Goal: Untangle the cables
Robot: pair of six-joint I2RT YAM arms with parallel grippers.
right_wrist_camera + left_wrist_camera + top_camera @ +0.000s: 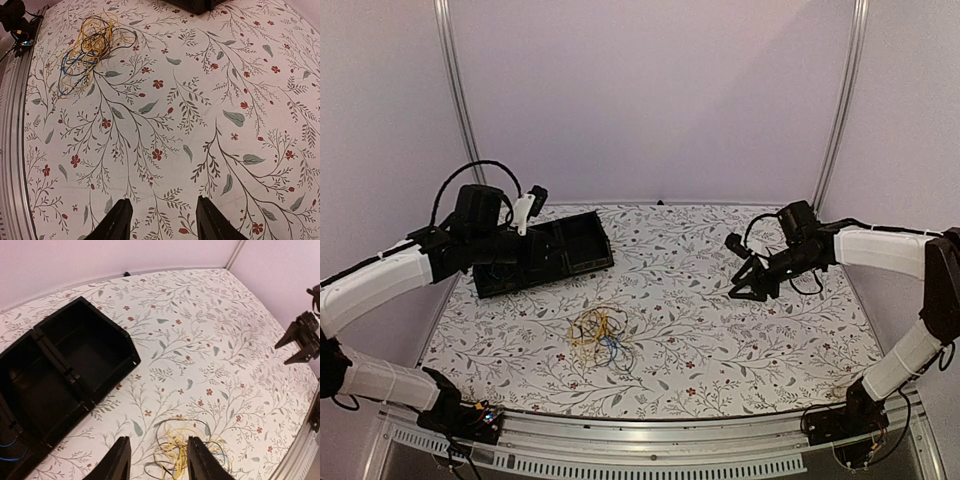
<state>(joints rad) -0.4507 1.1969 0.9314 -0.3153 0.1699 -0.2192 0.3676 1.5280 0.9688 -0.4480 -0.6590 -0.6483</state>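
A loose heap of cables [600, 335], with yellow, blue and dark strands looped through one another, lies on the flower-patterned table [720, 350]. It sits in front of the black tray [605, 245], toward the arms' bases and a little to the tray's right. It lies flat, apart from the tray, and nothing touches it.

Well to the tray's right, the right gripper [750, 285] hangs above bare cloth. Its wrist camera shows the jaws parted with nothing between them.

The tray stands at an angle near the table's back left and is split into compartments. A single blue wire [11, 452] shows in the end compartment nearest the left arm.

The left gripper [532, 203] is poised over the tray's near side. Its jaws are spread and empty, and in its wrist view the heap lies beyond the fingertips [120, 462]. A plain pale wall stands behind the tray.
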